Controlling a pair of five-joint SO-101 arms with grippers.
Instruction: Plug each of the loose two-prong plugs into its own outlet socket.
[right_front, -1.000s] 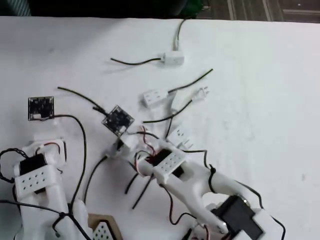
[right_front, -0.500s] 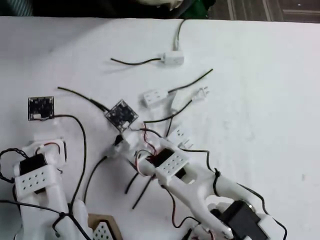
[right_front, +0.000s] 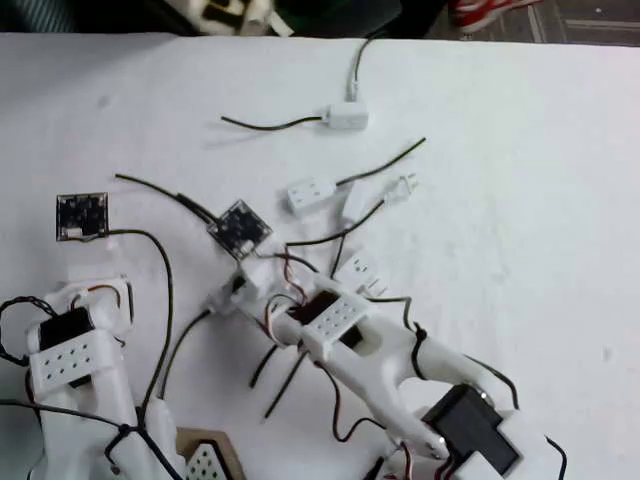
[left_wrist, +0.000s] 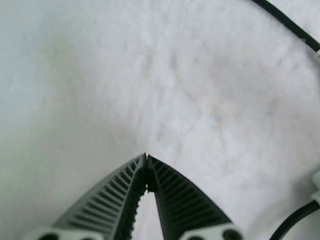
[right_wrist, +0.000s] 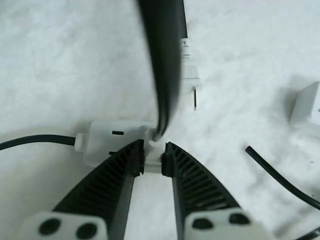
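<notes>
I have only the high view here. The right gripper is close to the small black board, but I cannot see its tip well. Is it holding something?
Observer: Yes. In its wrist view the right gripper is shut on a small white piece, probably a plug, and a black cable rises from it.
Operator: Is this plug in a socket?
Observer: It touches the end of a white socket. I cannot tell if the prongs are inside.
Operator: And the left gripper?
Observer: The left gripper is shut with nothing in it, over bare table.
</notes>
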